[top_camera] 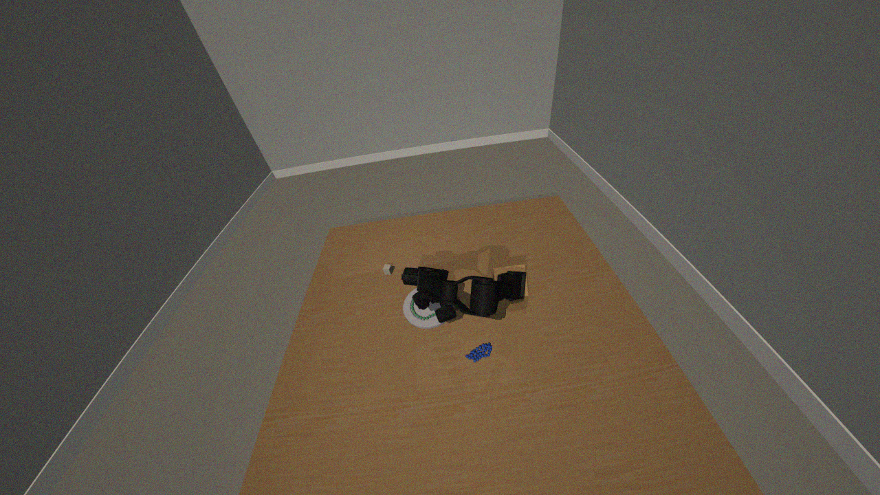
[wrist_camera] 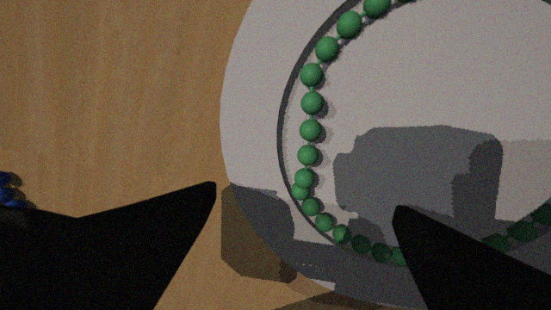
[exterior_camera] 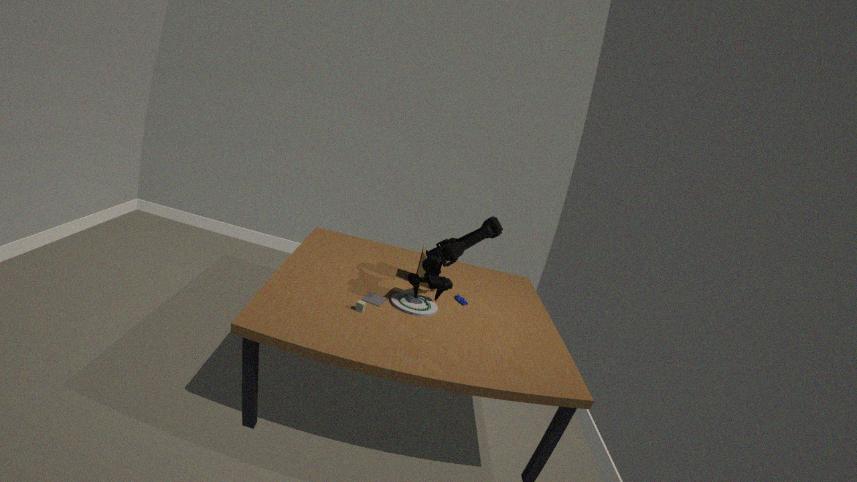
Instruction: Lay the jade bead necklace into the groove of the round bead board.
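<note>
The jade necklace (top_camera: 424, 317) (exterior_camera: 422, 309) (wrist_camera: 311, 130) lies as a loop on the pale round bead board (top_camera: 406, 309) (exterior_camera: 395, 302) (wrist_camera: 250, 108). In the wrist view, its left-side beads lie a little inside the dark curved line of the groove. Lower down, some beads are bunched close against that line, and the lowest ones are in shadow. My gripper (top_camera: 434, 306) (exterior_camera: 426, 298) (wrist_camera: 301, 201) is open and empty, low over the board's edge. One finger is outside the rim, the other over the board, covering some beads. The loop's far right side is out of the wrist view.
A heap of blue beads (top_camera: 480, 352) (exterior_camera: 460, 299) (wrist_camera: 5, 194) lies on the table beside the board. A small pale cube (top_camera: 387, 269) (exterior_camera: 359, 306) and a flat grey square (exterior_camera: 374, 298) are on the board's other side. A thin wooden panel (exterior_camera: 422, 262) stands behind the arm.
</note>
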Controlling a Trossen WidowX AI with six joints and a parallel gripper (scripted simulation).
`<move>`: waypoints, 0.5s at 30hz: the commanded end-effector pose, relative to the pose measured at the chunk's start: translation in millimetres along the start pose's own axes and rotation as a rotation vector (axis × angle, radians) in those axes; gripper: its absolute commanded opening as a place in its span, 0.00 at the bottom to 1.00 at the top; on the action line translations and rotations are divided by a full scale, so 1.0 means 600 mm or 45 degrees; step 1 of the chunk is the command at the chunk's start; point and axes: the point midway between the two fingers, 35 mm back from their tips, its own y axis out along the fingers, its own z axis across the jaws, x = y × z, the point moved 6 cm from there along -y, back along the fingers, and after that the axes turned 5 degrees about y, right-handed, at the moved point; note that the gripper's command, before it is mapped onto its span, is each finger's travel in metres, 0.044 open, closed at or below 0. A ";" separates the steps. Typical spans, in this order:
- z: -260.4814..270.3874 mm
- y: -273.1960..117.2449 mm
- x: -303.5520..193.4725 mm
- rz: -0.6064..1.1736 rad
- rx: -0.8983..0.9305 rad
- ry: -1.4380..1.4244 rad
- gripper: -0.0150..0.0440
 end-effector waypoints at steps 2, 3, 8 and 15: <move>0.001 -0.003 0.001 -0.005 -0.001 -0.008 1.00; 0.001 -0.003 0.001 -0.005 -0.001 -0.008 1.00; 0.001 -0.003 0.001 -0.005 -0.001 -0.008 1.00; 0.001 -0.005 0.002 -0.005 -0.002 -0.006 0.96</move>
